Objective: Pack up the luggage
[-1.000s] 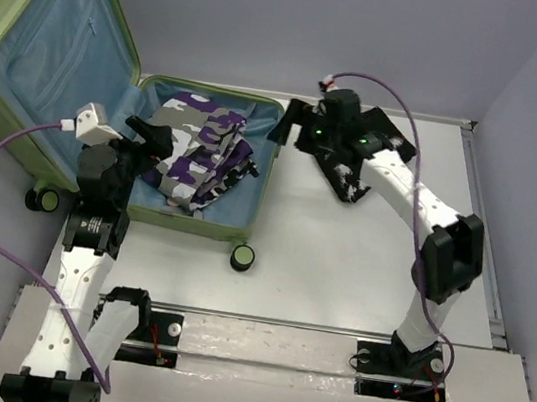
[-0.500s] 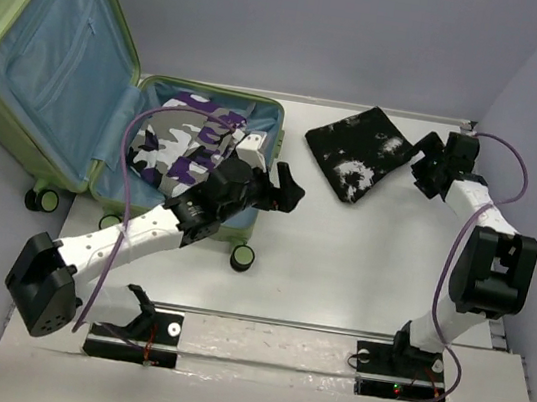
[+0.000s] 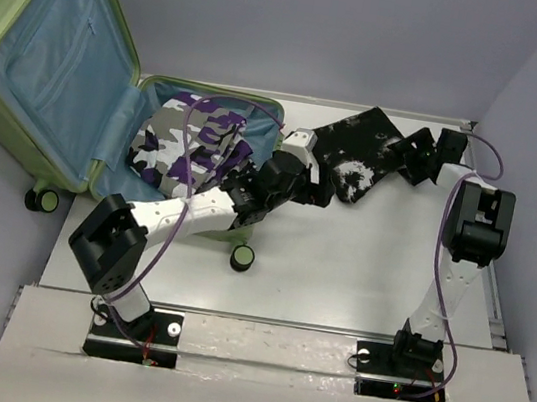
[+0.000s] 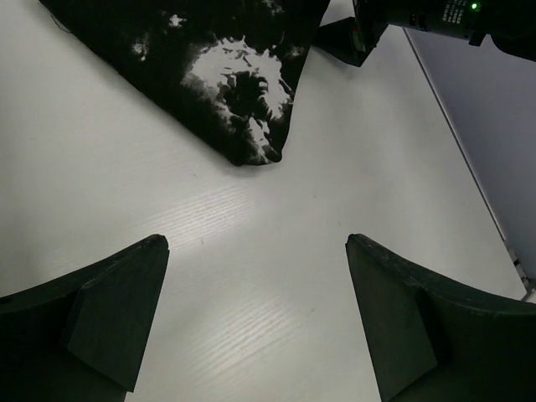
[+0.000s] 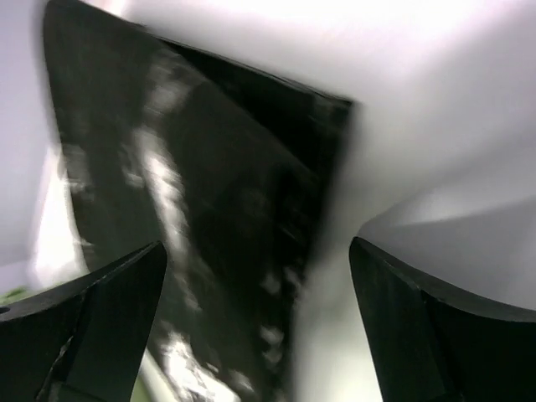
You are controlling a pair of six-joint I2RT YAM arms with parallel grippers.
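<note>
The luggage [image 3: 1,15], a big light-green hard-shell case, lies open at the left with its blue-lined lid raised. A purple, grey and white camouflage garment [image 3: 182,138] fills its base. A folded black garment with white blotches [image 3: 356,158] lies on the table to the right of the case. My left gripper [image 3: 319,190] is open just short of the garment's near-left edge. In the left wrist view it [image 4: 255,240] hangs over bare table, and the garment [image 4: 226,75] lies ahead. My right gripper [image 3: 404,153] is open at the garment's right edge. The right wrist view is blurred; there the gripper [image 5: 257,244] faces the garment [image 5: 218,193].
Two of the case's wheels [image 3: 241,256] [image 3: 43,198] stick out at its near side. Grey walls close the back and right. A rail [image 3: 489,244] runs along the table's right edge. Purple cables trail from both wrists.
My left arm swung from the case across the table to the black garment. My right gripper left the garment, went right, then came back to its right edge.
</note>
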